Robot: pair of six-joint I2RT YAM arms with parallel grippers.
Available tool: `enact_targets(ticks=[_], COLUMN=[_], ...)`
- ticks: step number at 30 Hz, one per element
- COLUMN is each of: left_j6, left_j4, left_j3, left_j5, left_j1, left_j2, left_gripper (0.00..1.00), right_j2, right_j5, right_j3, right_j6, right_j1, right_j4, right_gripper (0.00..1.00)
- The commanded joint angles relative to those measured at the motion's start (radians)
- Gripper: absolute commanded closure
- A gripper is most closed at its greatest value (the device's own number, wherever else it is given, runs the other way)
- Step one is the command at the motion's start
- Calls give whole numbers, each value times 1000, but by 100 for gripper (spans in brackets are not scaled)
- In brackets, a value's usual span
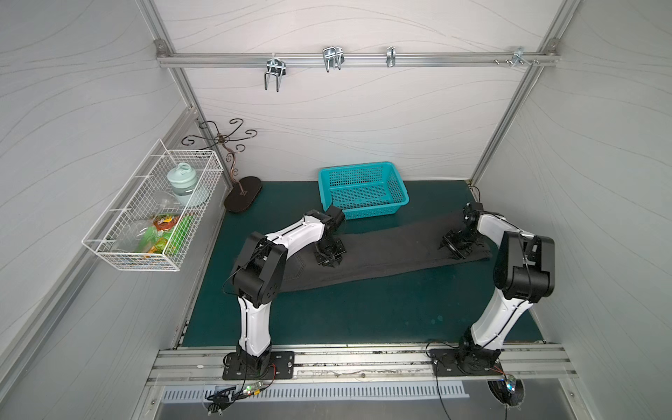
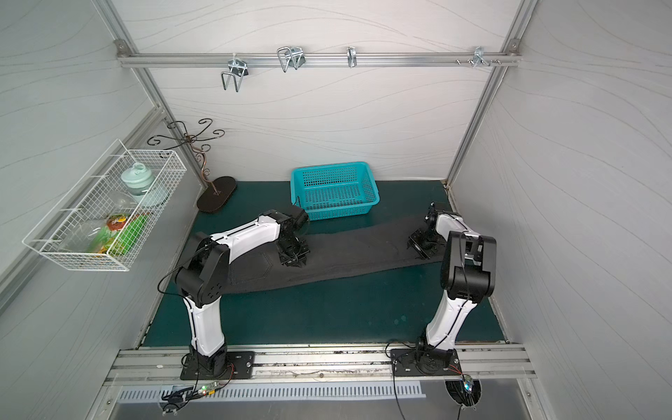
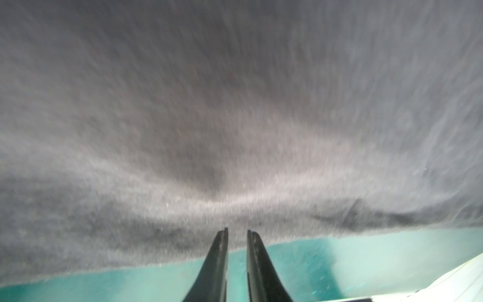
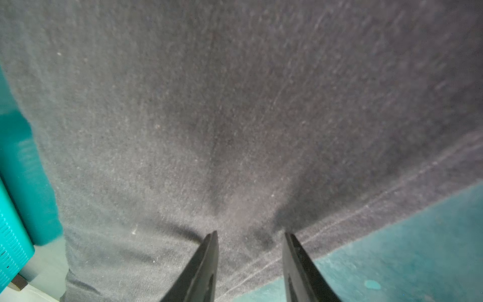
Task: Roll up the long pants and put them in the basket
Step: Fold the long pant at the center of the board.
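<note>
In both top views the long pants are laid flat on the mat beside one teal basket. One jar and packets are kept in one wire basket. The right gripper is spread on the cloth; whether the left gripper pinches it cannot be told.

I see dark charcoal long pants: soft matt cloth, lint-flecked. Teal perforated basket, 12 o'clock: smooth plastic. Dark green table mat: matt. White mesh basket, 9 o'clock: coated wire.

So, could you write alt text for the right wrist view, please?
Dark grey pants fill the frame, lying flat on the green mat. The right gripper stands over the cloth with jaws apart; a teal basket shows at one edge.
</note>
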Motion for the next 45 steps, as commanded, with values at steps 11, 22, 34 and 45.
enact_targets(ticks=[11, 22, 34, 45], left_j6=[72, 59, 114, 138], left_j4=[-128, -197, -270, -326], left_j3=[6, 105, 230, 279], left_j5=[-43, -173, -203, -219], left_j1=[-30, 56, 130, 151], left_j2=[-25, 7, 67, 75], left_gripper=[84, 91, 93, 94], right_j2=[36, -170, -158, -59], right_j5=[10, 124, 137, 86], right_j3=[46, -46, -160, -110], right_j6=[-27, -93, -102, -94], right_j1=[-39, -180, -282, -312], right_j4=[-16, -36, 65, 135], right_gripper=[54, 34, 30, 24])
